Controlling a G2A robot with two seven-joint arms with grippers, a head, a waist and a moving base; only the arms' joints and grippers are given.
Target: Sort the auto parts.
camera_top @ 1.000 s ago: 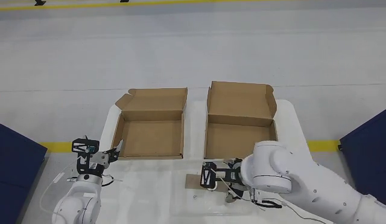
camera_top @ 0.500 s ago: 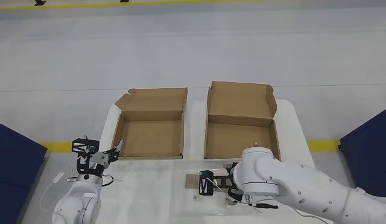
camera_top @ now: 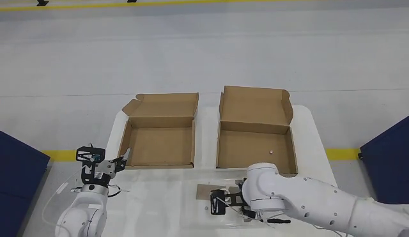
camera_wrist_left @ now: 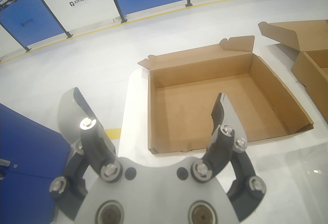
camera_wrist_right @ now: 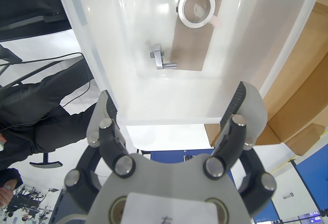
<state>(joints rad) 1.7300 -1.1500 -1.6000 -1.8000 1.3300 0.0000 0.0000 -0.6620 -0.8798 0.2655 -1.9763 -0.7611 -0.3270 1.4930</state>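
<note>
Right arm has pulled back from the boxes toward the near table edge; right gripper (camera_wrist_right: 175,95) now sits lower, over the end of the clear bin (camera_wrist_right: 84,30). Left arm unchanged.

Right gripper: jaws spread wide, nothing held, tips above the inside of the bin. Left gripper (camera_wrist_left: 148,99): also wide, empty, parked just in front of the left box (camera_wrist_left: 202,68).

Step, as I judge it: pick the next part from the bin. Two are left on the bin floor: a metal ring (camera_wrist_right: 196,7) and an L-shaped metal bracket (camera_wrist_right: 161,58), near each other but not touching. The bracket is closer to the gripper. Best to descend straight and close across the bracket's narrow bar; keep the tips off the bin side.

Materials:
- Bin: translucent smooth plastic, likely slippery.
- Ring: flat, thin, bright machined metal, lying flush, so probably hard to pinch except across the rim.
- Bracket: dull grey, with a bolt-like head at one end.
- Boxes: plain corrugated cardboard, lids open.

Right box (camera_top: 249,151) has one small pale item (camera_top: 271,152) on its floor; I can't tell what it is. Left box floor is bare.
</note>
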